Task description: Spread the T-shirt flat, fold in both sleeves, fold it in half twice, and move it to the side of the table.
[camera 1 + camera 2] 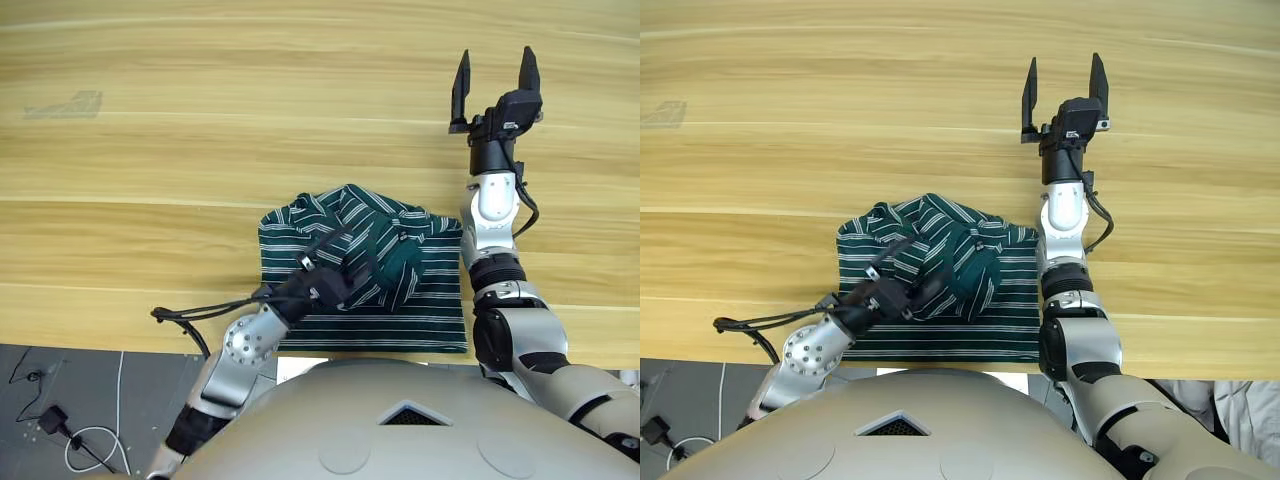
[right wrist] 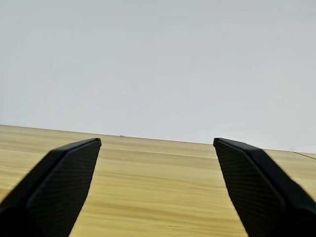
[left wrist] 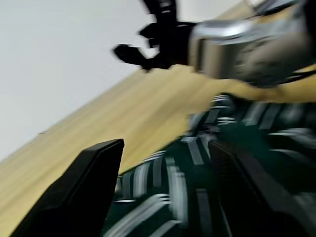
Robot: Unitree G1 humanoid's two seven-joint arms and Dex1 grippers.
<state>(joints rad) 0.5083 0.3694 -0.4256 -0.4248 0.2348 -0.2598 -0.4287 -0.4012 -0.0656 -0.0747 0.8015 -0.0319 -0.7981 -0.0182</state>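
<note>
Dark-green, white-striped T-shirt [image 1: 420, 310] lay at the near edge of the pale wooden table [image 1: 200, 150], just in front of me, as a rough rectangle. A bunched lump of fabric [image 1: 395, 262] sat on top near its middle.

My left gripper [image 1: 360, 248] was moving above that lump. Its fingers were parted, with striped cloth under them. No fold was pinched (the wrist view was smeared).

My right gripper [image 1: 495, 75] was out over bare table, well beyond the shirt's far right corner. Its fingers were spread wide and held nothing. The right forearm ran just beside the shirt's right edge.

Risks, as I judged them:
- Closing the left fingers on the lump and pulling could lift several layers at once and drag the rectangle out of shape.
- The near hem sat right at the table edge. A tug toward me could tip cloth over the side.
- Bringing the right arm back low could catch the right edge and skew it.

Orientation: the long axis ran left to right, parallel to the near table edge. The far edge rose to a soft peak at centre. I could not say whether that was the collar, so I left the neck direction unrecorded.
</note>
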